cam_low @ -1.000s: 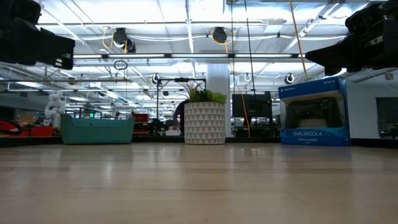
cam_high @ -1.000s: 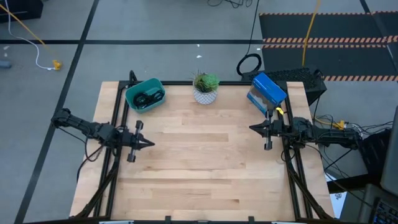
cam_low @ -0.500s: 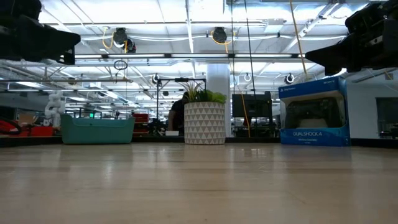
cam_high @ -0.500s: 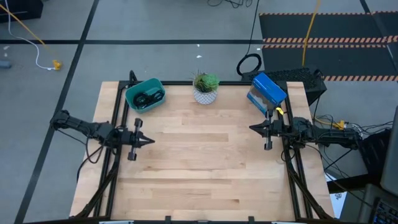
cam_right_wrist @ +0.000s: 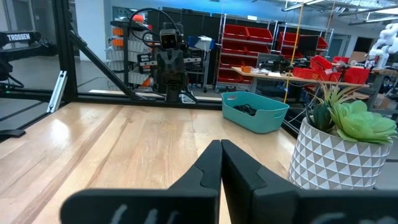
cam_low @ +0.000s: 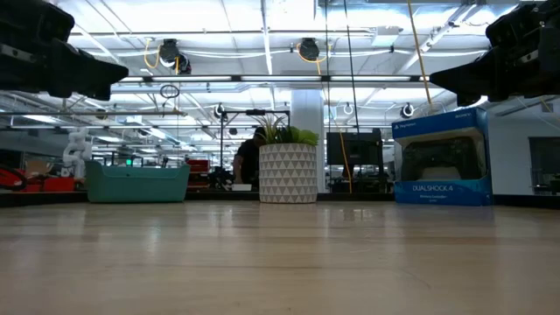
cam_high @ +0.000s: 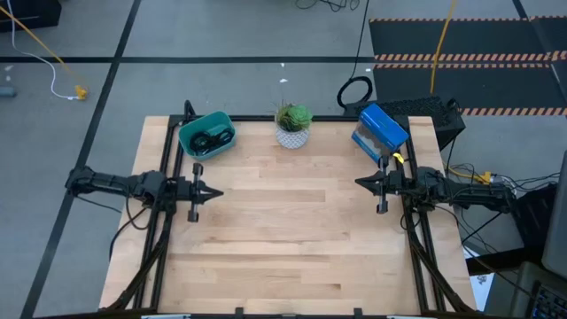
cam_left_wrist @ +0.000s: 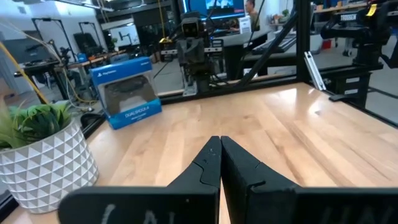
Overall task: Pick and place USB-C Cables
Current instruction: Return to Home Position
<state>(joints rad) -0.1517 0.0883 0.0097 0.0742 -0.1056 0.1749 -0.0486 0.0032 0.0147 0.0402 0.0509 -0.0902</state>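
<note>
Black cable bundles lie inside the teal bin at the table's far left corner; the bin also shows in the low view and the right wrist view, where dark cable peeks over its rim. A purple-blue cable I cannot make out. My left gripper hovers shut over the table's left side, below the bin in the high view, its fingertips together. My right gripper hovers shut at the right side. Both are empty.
A potted plant in a white patterned pot stands at the far edge's middle. A blue DualShock box stands at the far right corner. Bare wood fills the middle and near part of the table. A person shows behind the pot.
My left arm has swung level, its gripper turning from slanted to pointing straight across the table, a little farther from the near edge. It stays shut. The right arm has kept still.
</note>
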